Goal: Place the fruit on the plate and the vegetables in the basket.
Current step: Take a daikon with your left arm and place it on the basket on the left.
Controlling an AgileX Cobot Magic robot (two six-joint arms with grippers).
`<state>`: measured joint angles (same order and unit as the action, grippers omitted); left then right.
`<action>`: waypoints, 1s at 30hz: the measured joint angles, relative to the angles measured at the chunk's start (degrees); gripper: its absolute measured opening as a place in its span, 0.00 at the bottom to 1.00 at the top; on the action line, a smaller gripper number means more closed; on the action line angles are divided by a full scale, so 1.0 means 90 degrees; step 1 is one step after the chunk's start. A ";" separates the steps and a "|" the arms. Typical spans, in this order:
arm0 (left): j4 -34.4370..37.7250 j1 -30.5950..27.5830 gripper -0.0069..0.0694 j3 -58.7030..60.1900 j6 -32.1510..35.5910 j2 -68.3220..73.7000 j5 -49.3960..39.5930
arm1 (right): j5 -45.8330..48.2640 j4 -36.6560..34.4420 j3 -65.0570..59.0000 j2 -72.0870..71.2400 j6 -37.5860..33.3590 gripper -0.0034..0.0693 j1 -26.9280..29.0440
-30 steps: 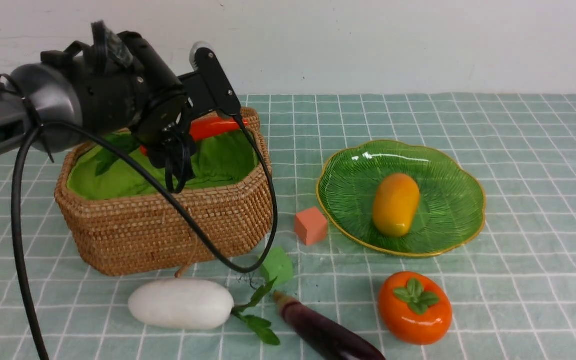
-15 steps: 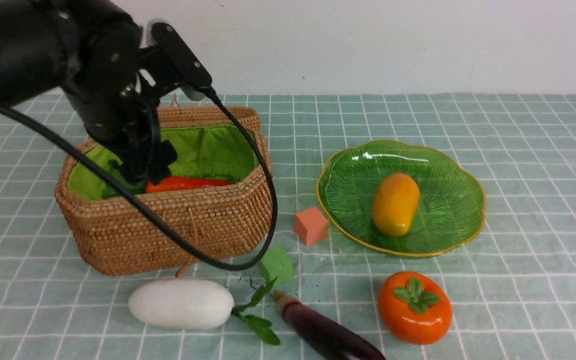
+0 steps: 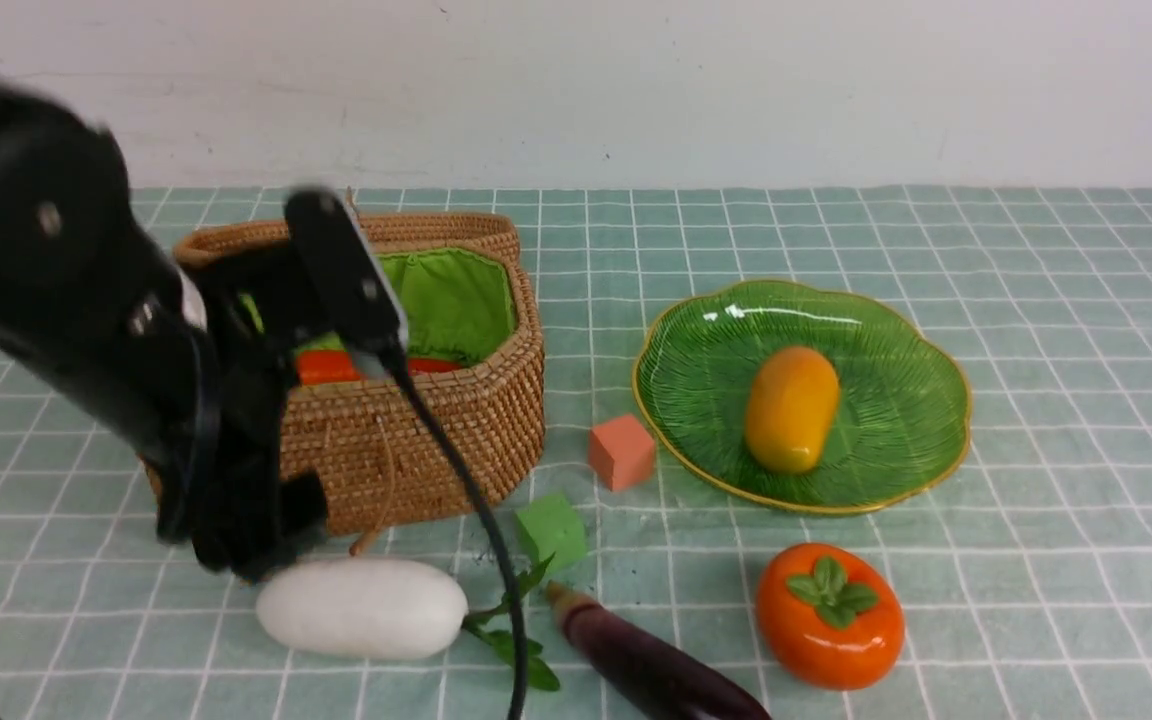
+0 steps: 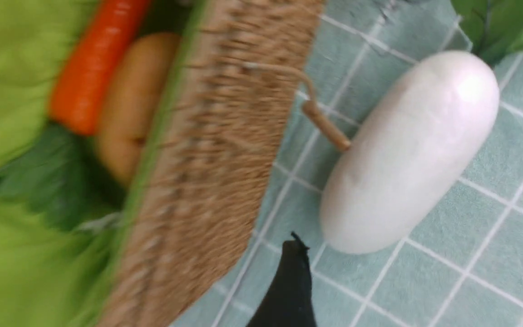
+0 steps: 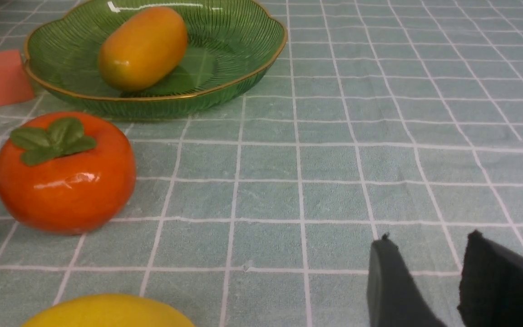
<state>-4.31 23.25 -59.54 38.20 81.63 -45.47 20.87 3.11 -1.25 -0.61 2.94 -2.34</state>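
Left gripper (image 4: 420, 254), jaws wide and empty, hangs over the radish (image 3: 361, 607), probably to lift it into the basket (image 3: 496, 400) just behind; right gripper (image 5: 429, 240), slightly parted, holds nothing

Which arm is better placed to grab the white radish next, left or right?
Left. Its open left tool hangs right at the radish, beside the basket it belongs in. The right tool is away from it, nearer the persimmon.
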 joint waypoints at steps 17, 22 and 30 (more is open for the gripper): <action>-0.0214 0.0000 0.91 0.1096 0.0520 0.1210 0.2148 | 0.0000 0.0000 0.0000 0.0000 0.0000 0.38 0.0000; -0.0191 0.0000 0.84 0.1096 0.0525 0.1374 0.2160 | 0.0000 0.0000 0.0000 0.0000 0.0000 0.38 0.0000; -0.0077 0.0000 0.77 0.1083 0.0525 0.1295 0.1771 | 0.0000 0.0000 0.0000 0.0000 0.0000 0.38 0.0000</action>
<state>-5.00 23.25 -49.79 42.93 93.29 -29.53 20.87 3.11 -1.25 -0.61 2.94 -2.34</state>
